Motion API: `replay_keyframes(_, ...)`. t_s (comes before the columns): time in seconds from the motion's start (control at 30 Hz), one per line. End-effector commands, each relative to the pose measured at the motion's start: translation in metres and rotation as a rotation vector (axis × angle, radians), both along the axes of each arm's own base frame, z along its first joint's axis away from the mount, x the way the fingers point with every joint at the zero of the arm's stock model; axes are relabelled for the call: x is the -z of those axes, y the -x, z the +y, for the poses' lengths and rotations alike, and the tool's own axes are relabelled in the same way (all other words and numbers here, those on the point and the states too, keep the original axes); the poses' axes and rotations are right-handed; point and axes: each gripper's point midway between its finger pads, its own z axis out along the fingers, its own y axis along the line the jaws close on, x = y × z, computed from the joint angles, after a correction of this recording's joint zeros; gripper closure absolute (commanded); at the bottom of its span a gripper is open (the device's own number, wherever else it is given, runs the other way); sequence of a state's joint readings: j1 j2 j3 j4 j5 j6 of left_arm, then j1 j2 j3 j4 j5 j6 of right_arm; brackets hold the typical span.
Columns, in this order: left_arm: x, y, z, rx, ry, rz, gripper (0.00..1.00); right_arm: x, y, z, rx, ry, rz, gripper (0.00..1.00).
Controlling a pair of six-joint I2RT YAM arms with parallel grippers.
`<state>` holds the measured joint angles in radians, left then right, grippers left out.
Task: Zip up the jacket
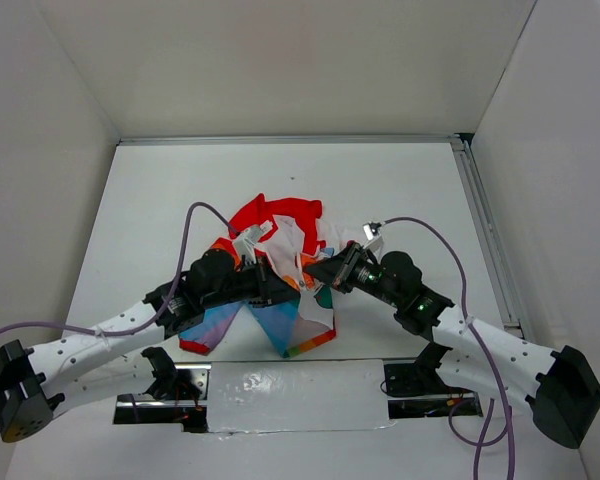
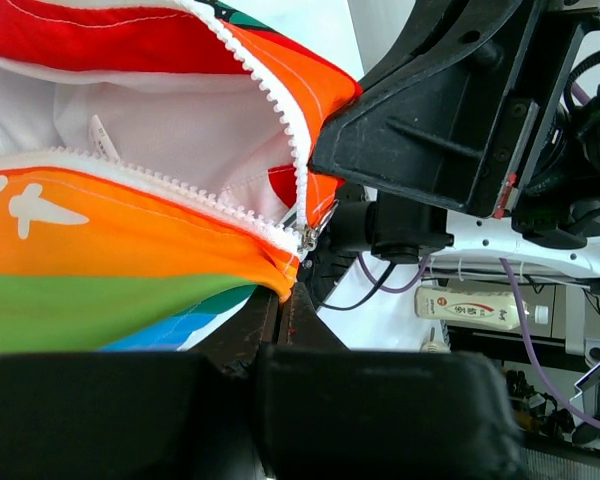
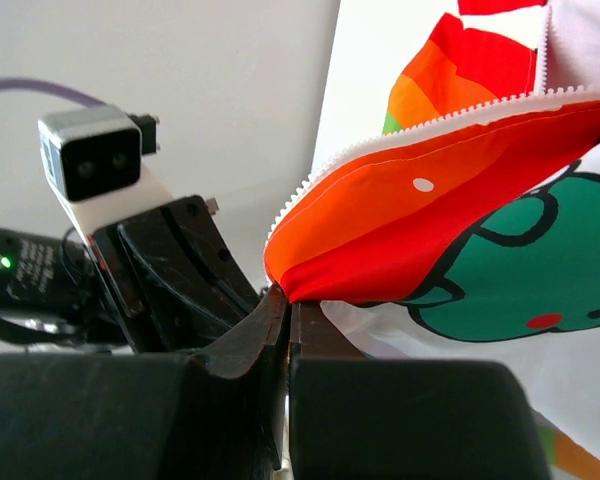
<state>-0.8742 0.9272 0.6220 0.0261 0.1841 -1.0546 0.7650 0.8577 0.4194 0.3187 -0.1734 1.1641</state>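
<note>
White table (image 1: pixel 160 200), enclosed by white panels (image 1: pixel 280 60), with a metal rail (image 1: pixel 485 230) along its right side. On it we list one jacket (image 1: pixel 285 245), bunched near the middle of the surface, between the two arms. Its red collar (image 1: pixel 280 212) lies toward the far side, and its rainbow-striped panels (image 1: pixel 280 325) fan out toward the near edge. We record the left gripper (image 1: pixel 286 286) pinched on the jacket. In its wrist view, the tip of the orange hem (image 2: pixel 180 250) runs down between the closed jaws, just below the metal zipper slider (image 2: pixel 308 236). Above the slider the two rows of white zipper teeth (image 2: pixel 270 100) part, showing the white lining (image 2: pixel 180 130). We record the right gripper (image 1: pixel 318 268) likewise clamped on the jacket. Its jaws meet on the corner of an orange-red flap (image 3: pixel 400 230) edged with zipper teeth, beside a green cartoon print (image 3: pixel 510 265). The two grippers stand close together, nearly touching at the garment. Also entered: purple cables (image 1: pixel 205 215) looping from each arm, the left arm's wrist camera (image 3: pixel 90 160), and a small white bottle (image 2: pixel 475 305) lying beyond the table, its label too small for us to read.
</note>
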Motion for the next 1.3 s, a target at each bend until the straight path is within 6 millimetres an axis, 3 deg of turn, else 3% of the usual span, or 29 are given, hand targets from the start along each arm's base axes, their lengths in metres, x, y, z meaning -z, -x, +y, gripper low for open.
replay_keyframes(0.0, -0.002, 0.007, -0.009, 0.046, 0.035, -0.002, 1.0, -0.042, -0.014, -0.007, 0.114, -0.172, -0.012, 1.0)
replay_keyframes(0.03, 0.005, 0.011, -0.01, 0.053, 0.029, 0.015, 1.0, -0.049, -0.016, -0.008, 0.124, -0.209, -0.011, 1.0)
replay_keyframes(0.37, 0.02, 0.029, -0.031, 0.117, 0.003, 0.063, 1.0, -0.048, -0.023, -0.01, 0.192, -0.272, 0.075, 1.0)
replay_keyframes(0.5, 0.015, 0.03, -0.038, 0.144, 0.001, 0.049, 1.0, -0.041, -0.016, -0.007, 0.155, -0.233, 0.052, 1.0)
replay_keyframes(0.67, 0.016, 0.025, -0.034, 0.112, -0.03, 0.048, 1.0, -0.037, -0.007, -0.009, 0.119, -0.139, -0.002, 1.0)
replay_keyframes(0.73, 0.013, 0.02, -0.029, 0.074, -0.033, 0.032, 1.0, -0.046, -0.001, -0.008, 0.074, -0.052, -0.049, 1.0)
replay_keyframes(0.87, -0.008, 0.009, -0.02, 0.023, -0.041, -0.053, 1.0, -0.035, 0.011, -0.004, -0.043, 0.125, -0.171, 0.86)
replay_keyframes(1.1, -0.03, 0.01, -0.021, 0.066, -0.068, -0.127, 1.0, -0.027, 0.039, 0.005, -0.241, 0.167, -0.282, 0.55)
replay_keyframes(1.13, -0.028, 0.01, -0.021, 0.074, -0.077, -0.129, 1.0, -0.027, 0.041, 0.006, -0.256, 0.168, -0.292, 0.55)
replay_keyframes(1.27, -0.027, 0.01, -0.025, 0.091, -0.088, -0.132, 1.0, -0.022, 0.042, 0.004, -0.252, 0.178, -0.283, 0.75)
